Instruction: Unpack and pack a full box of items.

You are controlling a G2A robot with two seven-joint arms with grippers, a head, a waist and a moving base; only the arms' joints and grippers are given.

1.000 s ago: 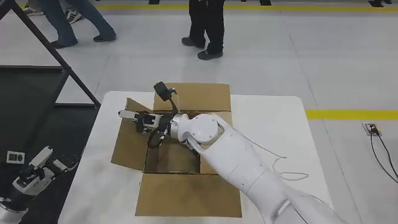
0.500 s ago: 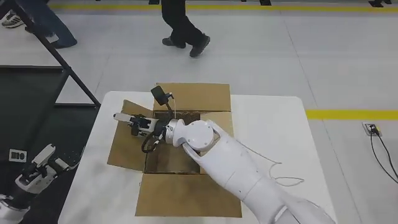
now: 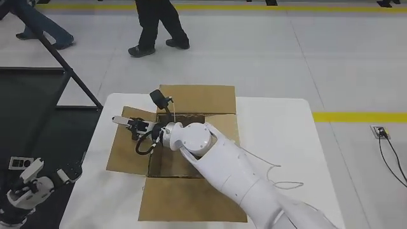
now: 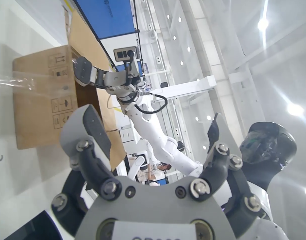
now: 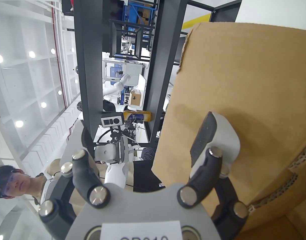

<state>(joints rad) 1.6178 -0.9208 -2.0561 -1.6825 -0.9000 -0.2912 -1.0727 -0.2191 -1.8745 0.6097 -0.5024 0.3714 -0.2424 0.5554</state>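
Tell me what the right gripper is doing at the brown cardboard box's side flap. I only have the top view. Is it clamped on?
Observer: No. The right gripper is open. The right wrist view shows one finger lying over the brown cardboard flap, with nothing between the jaws.
Operator: Is the left gripper holding anything?
Observer: No, it's empty. The left gripper is open and points toward the brown cardboard box.
Operator: Anything on the box wall facing it?
Observer: A strip of clear tape crosses that wall, beside black handling symbols.
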